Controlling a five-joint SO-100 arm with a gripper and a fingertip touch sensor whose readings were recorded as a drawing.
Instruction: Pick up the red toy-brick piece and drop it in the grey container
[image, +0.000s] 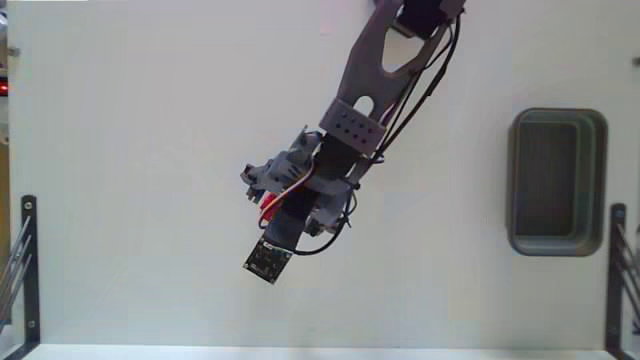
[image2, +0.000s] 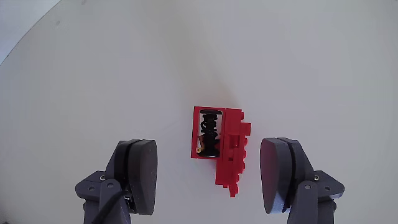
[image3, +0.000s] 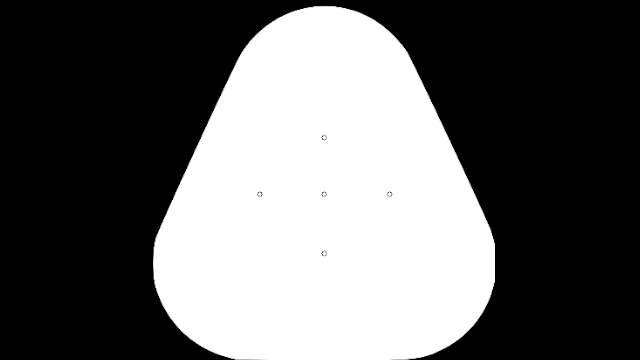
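Observation:
In the wrist view the red toy-brick piece lies flat on the white table, stepped in outline, with a dark spring-like part in its left half. My gripper is open, and its two grey fingers stand on either side of the piece without touching it. In the fixed view the gripper hangs near the table's middle, and the arm hides the piece. The grey container sits far to the right in that view, with nothing visible in it.
The arm reaches in from the top of the fixed view, with a small black circuit board at its low end. Black metal brackets stand at the table's left and right edges. The white table spreads around the arm.

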